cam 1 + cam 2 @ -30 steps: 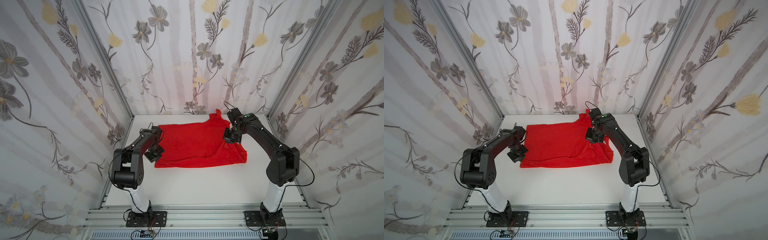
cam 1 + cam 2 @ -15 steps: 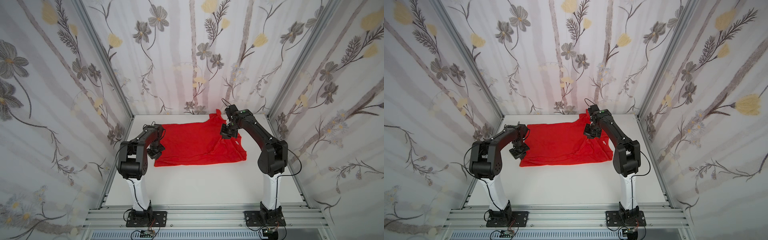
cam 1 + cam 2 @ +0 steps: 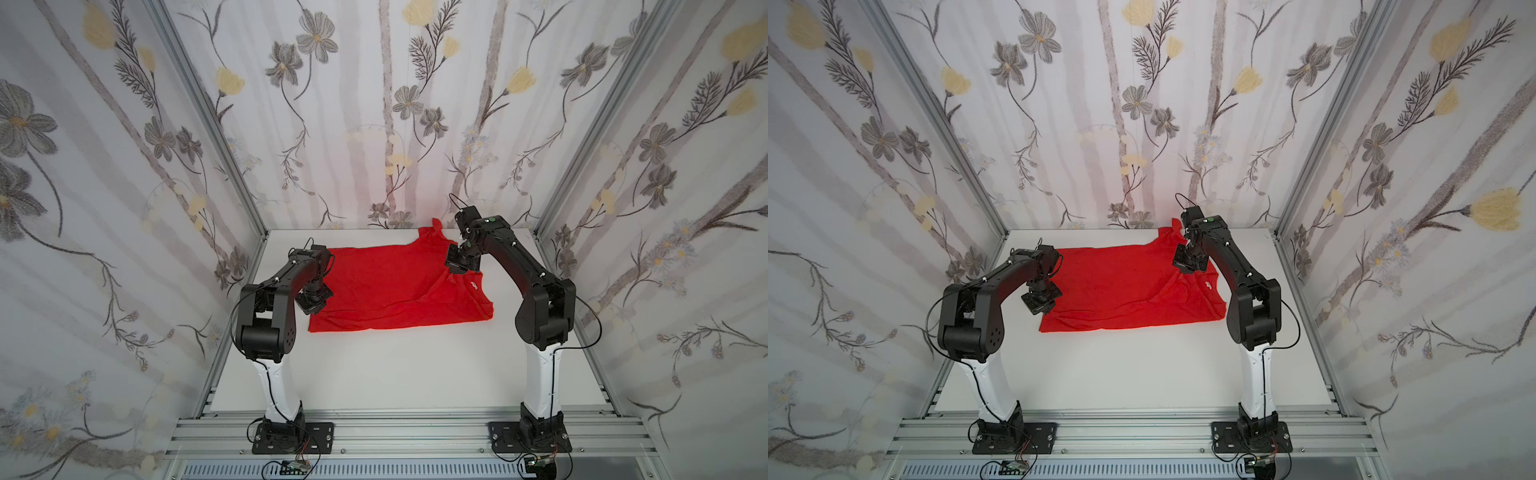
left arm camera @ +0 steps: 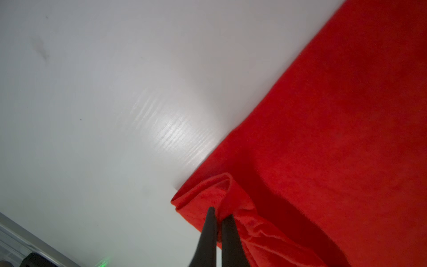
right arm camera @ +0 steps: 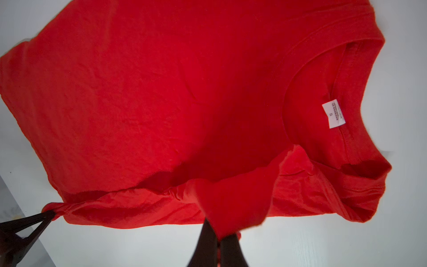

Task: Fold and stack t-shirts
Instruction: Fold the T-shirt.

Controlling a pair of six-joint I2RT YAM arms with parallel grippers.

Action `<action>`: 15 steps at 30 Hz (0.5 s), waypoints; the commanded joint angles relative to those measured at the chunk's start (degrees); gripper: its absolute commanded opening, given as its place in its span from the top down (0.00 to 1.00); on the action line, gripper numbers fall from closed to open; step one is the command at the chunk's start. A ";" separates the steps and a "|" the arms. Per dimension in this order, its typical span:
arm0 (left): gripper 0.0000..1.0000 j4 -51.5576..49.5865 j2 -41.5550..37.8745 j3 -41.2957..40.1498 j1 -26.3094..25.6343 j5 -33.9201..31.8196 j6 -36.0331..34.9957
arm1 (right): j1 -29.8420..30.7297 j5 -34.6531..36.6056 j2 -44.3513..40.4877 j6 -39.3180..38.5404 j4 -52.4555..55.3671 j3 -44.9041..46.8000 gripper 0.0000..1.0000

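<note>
1. White table filled the centre and lower middle of both top views. Its near half was bare, which left room for a fold.
2. The red t-shirt lay spread at mid-frame towards the back wall, with the collar at the right and the hem at the left.
3. The left gripper was clamped on a bunched bit of hem at centre-left. The right gripper was pinched tight on shoulder cloth at centre-right, just beside the collar.
4. The step in hand looked like drawing one long edge across the body. To do it well, both arms should travel level and together, keep the cloth taut between them, lay edge on edge, and let go only once it lies flat.
5. The small neck label showed inside the collar. Only its size letter could be read.
6. I could not tell how many layers each claw held. In the top views, the right arm covered part of the far shoulder.
</note>
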State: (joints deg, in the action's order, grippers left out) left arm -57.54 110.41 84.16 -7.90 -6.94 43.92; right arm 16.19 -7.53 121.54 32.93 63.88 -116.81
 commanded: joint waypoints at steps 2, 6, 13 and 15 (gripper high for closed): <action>1.00 -1.29 -0.29 1.48 0.84 -3.86 0.14 | -0.01 0.70 0.65 -0.54 1.05 -0.43 1.00; 1.00 -1.70 3.51 1.70 0.97 -1.72 0.07 | -0.01 0.50 2.19 -0.58 1.03 -1.83 1.00; 1.00 -0.35 6.04 2.70 1.13 -0.88 0.01 | -0.06 0.54 5.30 -1.28 0.94 -7.13 1.00; 1.00 -0.66 6.61 3.33 1.13 -1.57 0.39 | -0.01 0.16 6.43 -1.35 0.91 -8.38 1.00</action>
State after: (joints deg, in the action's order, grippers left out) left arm -57.41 116.46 86.61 -6.85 -7.49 43.97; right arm 16.19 -7.51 126.93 32.34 64.49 -123.81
